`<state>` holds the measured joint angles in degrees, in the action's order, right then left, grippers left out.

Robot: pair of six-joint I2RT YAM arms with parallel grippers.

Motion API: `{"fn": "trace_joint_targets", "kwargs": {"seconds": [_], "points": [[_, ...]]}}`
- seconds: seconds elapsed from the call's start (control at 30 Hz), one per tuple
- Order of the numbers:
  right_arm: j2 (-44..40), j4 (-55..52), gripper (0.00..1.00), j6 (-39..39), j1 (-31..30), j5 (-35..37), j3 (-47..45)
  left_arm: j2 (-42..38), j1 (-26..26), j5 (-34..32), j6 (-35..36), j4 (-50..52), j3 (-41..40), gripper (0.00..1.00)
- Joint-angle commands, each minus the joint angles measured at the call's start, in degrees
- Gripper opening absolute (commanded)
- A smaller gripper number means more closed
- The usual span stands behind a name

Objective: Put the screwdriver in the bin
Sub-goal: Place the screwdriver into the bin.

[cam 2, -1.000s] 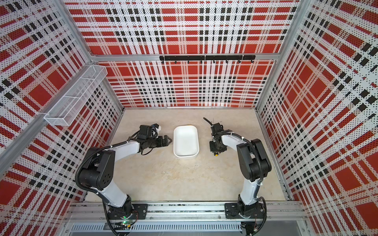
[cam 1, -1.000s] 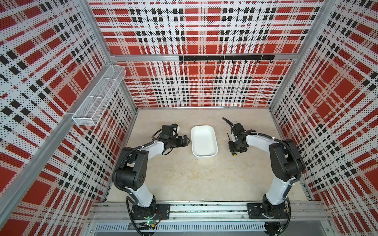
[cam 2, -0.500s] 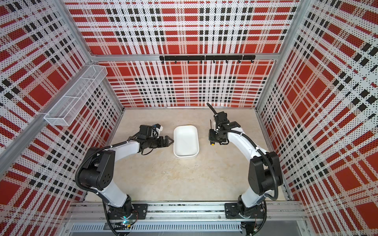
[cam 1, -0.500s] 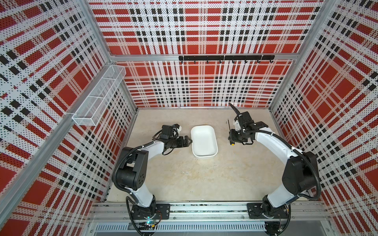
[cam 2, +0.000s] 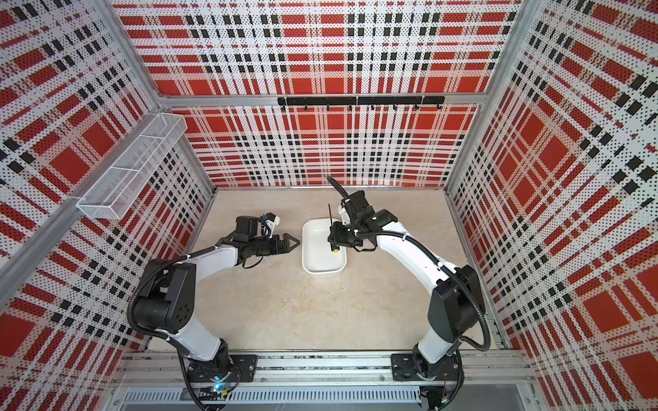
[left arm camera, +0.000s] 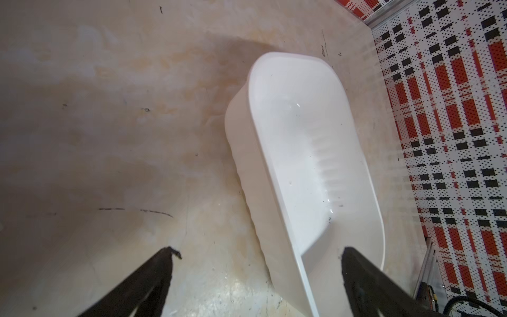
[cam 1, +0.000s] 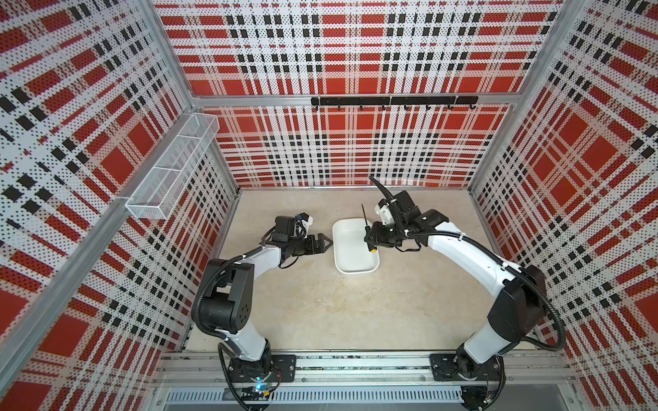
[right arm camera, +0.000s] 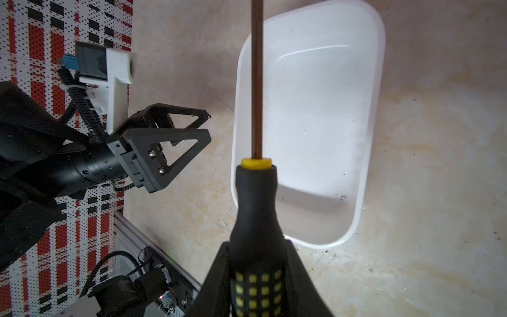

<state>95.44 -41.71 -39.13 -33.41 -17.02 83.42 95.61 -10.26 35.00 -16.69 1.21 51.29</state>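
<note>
Screwdriver (right arm camera: 258,205) clamped in right gripper (right arm camera: 256,247), seemingly above bin (right arm camera: 315,109); left gripper (left arm camera: 258,251) spread wide.

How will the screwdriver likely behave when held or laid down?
Likely stiff: the screwdriver has a thin, straight shaft. Its rounded handle may roll on the flat table, though inside the bin the walls should stop it. The yellow-dotted handle looks textured, so it probably sits firm in the right gripper.

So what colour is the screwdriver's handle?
The screwdriver handle is black with yellow squares and a yellow collar, clearest in the right wrist view.
</note>
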Motion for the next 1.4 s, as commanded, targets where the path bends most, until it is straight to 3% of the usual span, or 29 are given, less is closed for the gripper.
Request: {"fn": "trace_joint_targets", "kwargs": {"seconds": [0.0,0.5,1.37], "points": [[3.12,1.97,0.0,-4.67,-1.66,1.38,0.34,-0.87,0.23,1.91,-0.1,-1.55,-0.82,0.98],[13.7,4.39,0.0,-10.26,-4.12,4.35,0.52,-0.48,0.59,2.27,-0.36,-2.21,-0.99,0.98],[22.04,4.85,0.01,-7.8,-5.18,11.48,1.82,0.01,0.48,2.01,-0.45,-1.91,-1.02,0.98]]}}
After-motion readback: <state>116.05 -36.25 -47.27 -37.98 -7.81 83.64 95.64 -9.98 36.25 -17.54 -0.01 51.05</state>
